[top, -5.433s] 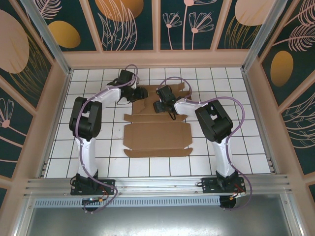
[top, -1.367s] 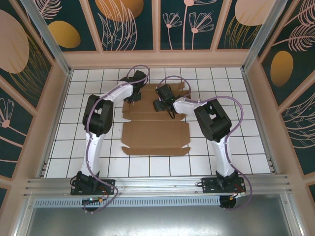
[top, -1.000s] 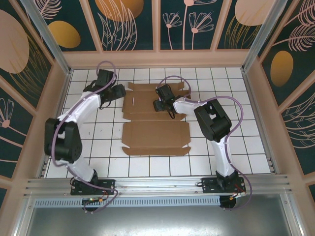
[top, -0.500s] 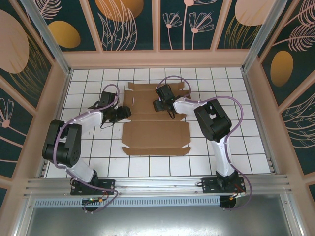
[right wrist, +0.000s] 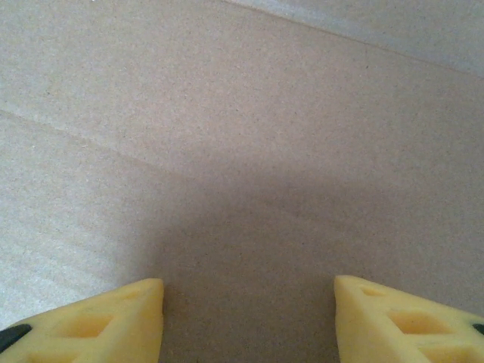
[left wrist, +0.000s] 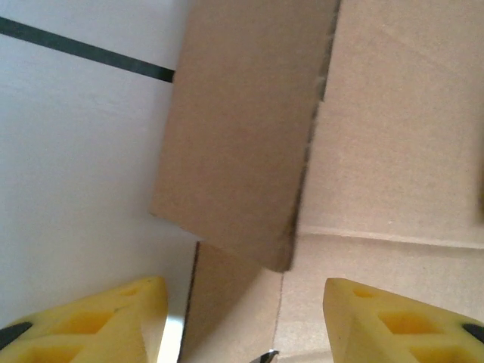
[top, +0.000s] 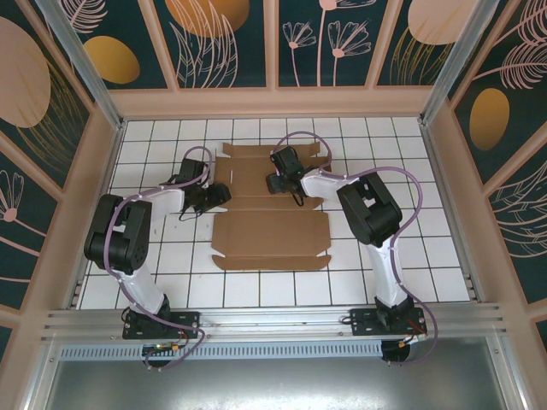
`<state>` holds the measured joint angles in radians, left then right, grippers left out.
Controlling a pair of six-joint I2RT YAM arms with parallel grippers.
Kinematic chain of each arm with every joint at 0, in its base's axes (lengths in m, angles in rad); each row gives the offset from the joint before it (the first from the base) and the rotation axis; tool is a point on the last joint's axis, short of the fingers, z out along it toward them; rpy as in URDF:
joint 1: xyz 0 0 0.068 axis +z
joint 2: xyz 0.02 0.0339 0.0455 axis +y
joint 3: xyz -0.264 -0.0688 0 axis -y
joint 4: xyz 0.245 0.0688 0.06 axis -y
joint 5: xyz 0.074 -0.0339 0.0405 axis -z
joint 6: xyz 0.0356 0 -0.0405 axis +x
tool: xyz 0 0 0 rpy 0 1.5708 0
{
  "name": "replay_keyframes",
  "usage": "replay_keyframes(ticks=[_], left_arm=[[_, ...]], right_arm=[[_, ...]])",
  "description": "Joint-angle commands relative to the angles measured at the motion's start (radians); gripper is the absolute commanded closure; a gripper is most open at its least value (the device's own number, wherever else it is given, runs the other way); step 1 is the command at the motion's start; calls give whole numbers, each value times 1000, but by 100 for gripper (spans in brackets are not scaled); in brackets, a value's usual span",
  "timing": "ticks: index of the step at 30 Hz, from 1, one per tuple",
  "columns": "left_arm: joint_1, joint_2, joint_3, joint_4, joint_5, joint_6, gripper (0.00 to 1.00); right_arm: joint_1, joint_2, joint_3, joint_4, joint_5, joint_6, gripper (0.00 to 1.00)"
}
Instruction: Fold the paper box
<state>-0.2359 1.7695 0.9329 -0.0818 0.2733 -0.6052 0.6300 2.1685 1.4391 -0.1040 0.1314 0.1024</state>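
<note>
one paper box (top: 269,229), a single flat brown cardboard sheet, lies on one white tiled table (top: 444,256). two arms rise from the near edge, the left arm (top: 120,235) and the right arm (top: 369,209). two grippers, the left gripper (top: 214,198) and the right gripper (top: 275,182), carry two yellow fingers (left wrist: 98,321) each.

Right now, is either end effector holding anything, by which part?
Nothing held; left end effector and right end effector stand open at the paper box.
</note>
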Motion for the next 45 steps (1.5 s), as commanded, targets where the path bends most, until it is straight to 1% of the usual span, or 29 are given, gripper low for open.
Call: replay_keyframes(ticks=[1,4,6,10,19,23,28,30,32,34,37,38,39,42,44,45], left_arm=[[-29,-12,31,31,21,-5,43],[-60,-4,34,26,15,5,43],[-85,13,76,16,13,14,44],[-134,30,106,-3,-24,27,44],[-149,124,85,43,10,-17,46],[-149,52,109,8,-9,2,46],[-135,-87,244,-151,-136,61,45],[-117,-129,274,-178,-179,65,45],[-92,-168,280,-175,-186,40,45],[-82,-189,288,-168,-173,27,48],[-85,-175,301,-150,-78,15,53],[-92,-166,308,-150,-62,12,55],[-114,-156,317,-150,-59,19,57],[-191,-107,357,-168,-98,35,62],[-223,-71,353,-143,-77,-10,67],[-229,-62,326,-101,-50,-56,71]], right_arm=[[-6,116,-75,-224,-36,5,43],[-4,120,-72,-224,-39,5,43],[-3,122,-72,-224,-39,5,43],[-2,122,-74,-224,-39,3,43],[-2,123,-74,-231,-37,3,43],[-3,119,-72,-236,-36,2,43],[-8,87,-74,-233,-53,3,43],[-11,65,-74,-227,-68,6,43],[-19,42,-68,-224,-89,13,43],[-24,5,-63,-210,-126,22,43],[-30,-55,-53,-185,-217,51,43],[-30,-75,-51,-174,-235,58,43],[-31,-100,-50,-163,-248,71,43],[-43,-175,-45,-134,-273,98,44],[-63,-225,-55,-99,-274,115,44],[-77,-249,-58,-83,-271,134,43]])
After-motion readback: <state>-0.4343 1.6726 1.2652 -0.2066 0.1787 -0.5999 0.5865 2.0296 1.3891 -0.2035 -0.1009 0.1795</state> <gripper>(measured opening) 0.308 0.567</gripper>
